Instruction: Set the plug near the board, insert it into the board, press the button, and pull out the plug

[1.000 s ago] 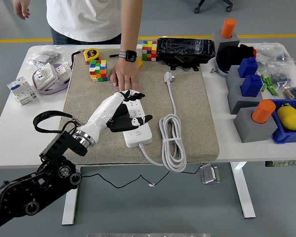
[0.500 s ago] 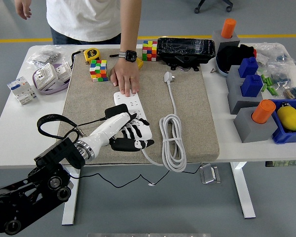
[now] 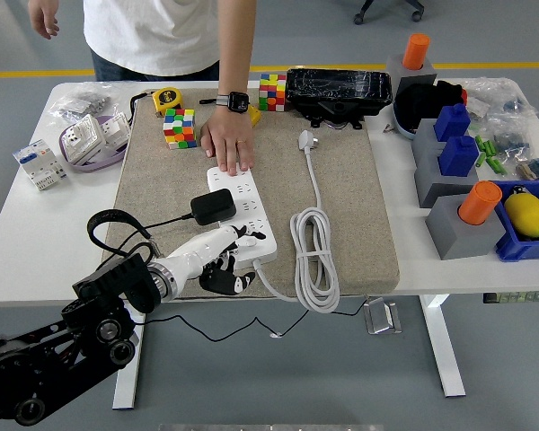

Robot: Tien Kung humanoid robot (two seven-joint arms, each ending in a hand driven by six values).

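Plug (image 3: 213, 206) flat across board (image 3: 242, 214).

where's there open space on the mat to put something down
Bare mat right of the white cord, up to the mat's right edge. Also left of the strip, below the cube. Crowded at the strip: adapter, person's hand, left hand.

Mat (image 3: 341, 180): coarse beige cloth, felt-like, matt. Power strip (image 3: 242, 211): smooth white plastic, slight sheen. Plug adapter (image 3: 212, 206): black plastic, matt. Table (image 3: 36, 242): smooth white top, low gloss. Left hand (image 3: 217, 256): white glossy shell, black finger parts. Coiled cable (image 3: 314, 256): smooth white sheath. Black case (image 3: 339, 88): shiny, under wrinkled clear film.
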